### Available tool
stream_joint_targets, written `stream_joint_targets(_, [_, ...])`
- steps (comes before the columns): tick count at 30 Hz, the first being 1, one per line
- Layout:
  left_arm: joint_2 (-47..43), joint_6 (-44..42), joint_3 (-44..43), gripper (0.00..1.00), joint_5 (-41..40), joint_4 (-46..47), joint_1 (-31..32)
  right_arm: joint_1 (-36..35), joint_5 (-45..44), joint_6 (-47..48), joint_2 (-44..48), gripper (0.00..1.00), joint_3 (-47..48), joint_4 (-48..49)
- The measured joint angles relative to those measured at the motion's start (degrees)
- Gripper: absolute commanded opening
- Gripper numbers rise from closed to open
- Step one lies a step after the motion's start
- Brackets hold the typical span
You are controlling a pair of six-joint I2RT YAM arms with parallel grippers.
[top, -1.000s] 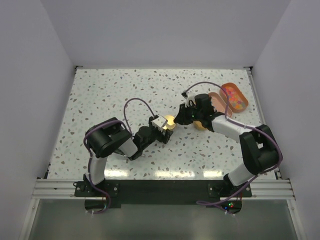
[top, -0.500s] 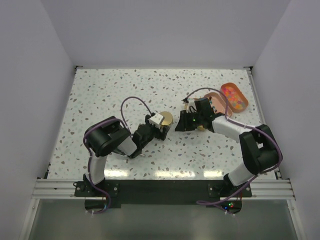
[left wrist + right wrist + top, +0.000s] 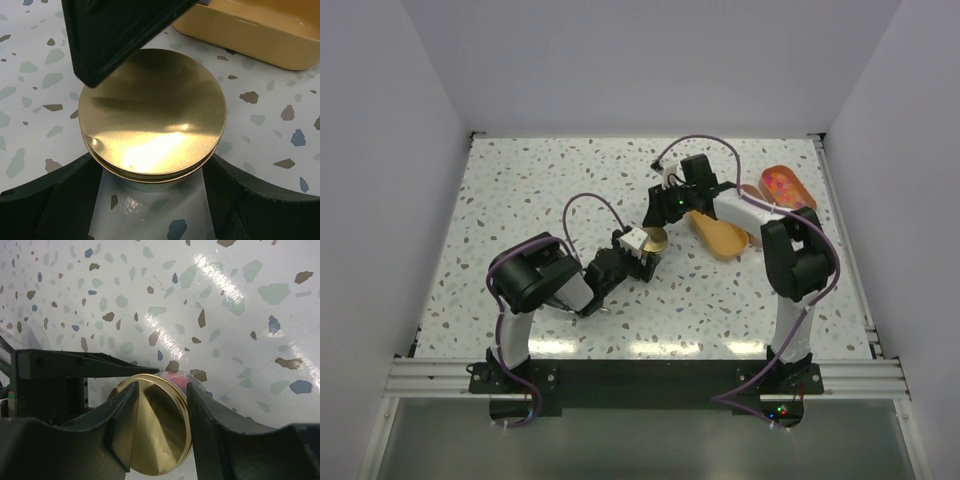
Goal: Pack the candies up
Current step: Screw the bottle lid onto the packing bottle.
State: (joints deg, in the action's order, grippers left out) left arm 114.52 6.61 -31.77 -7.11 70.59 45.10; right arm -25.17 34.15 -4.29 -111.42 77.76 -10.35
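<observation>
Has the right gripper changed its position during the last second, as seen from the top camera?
Yes. The right gripper has moved left and toward the far wall, farther away from the orange tray, which stayed in place.

Arms: 2, left arm (image 3: pixel 535 280) & right arm (image 3: pixel 790 255). Grippers: 2, left gripper (image 3: pixel 648 250) & right gripper (image 3: pixel 665 205), w/ 2 fingers each. Jar (image 3: pixel 150 195): 1, w/ 1 gold lid (image 3: pixel 655 239). Yellow tray (image 3: pixel 722 237): 1. Orange oval tub (image 3: pixel 776 169): 1, plus 1 paler piece (image 3: pixel 752 192) beside it (lid or 2nd tub, can't tell). Candies (image 3: pixel 788 192): too many & too small to count; 1 pink one (image 3: pixel 172 377) shows under the lid.
</observation>
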Motion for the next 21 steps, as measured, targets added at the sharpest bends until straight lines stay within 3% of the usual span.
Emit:
stream_joint_targets(5, [0.0,0.0,-0.1,0.55,0.1,0.0,0.0,-1.2,0.2,4.4,-1.5,0.33,1.0,-2.1])
stream_joint_targets(8, [0.0,0.1,-0.2,0.53,0.1,-0.1,0.0,-0.9,0.3,5.1,-0.7,0.30,0.0,-1.2])
stream_joint_targets(16, [0.0,0.3,-1.0,0.49,2.6,-0.6,1.2,-0.7,-2.4,4.0,8.0,0.22,-11.6,6.4])
stream_joint_targets(21, [0.0,0.4,-1.0,0.45,3.7,-1.1,1.7,-0.7,-6.2,-2.7,13.2,0.20,-21.2,16.7])
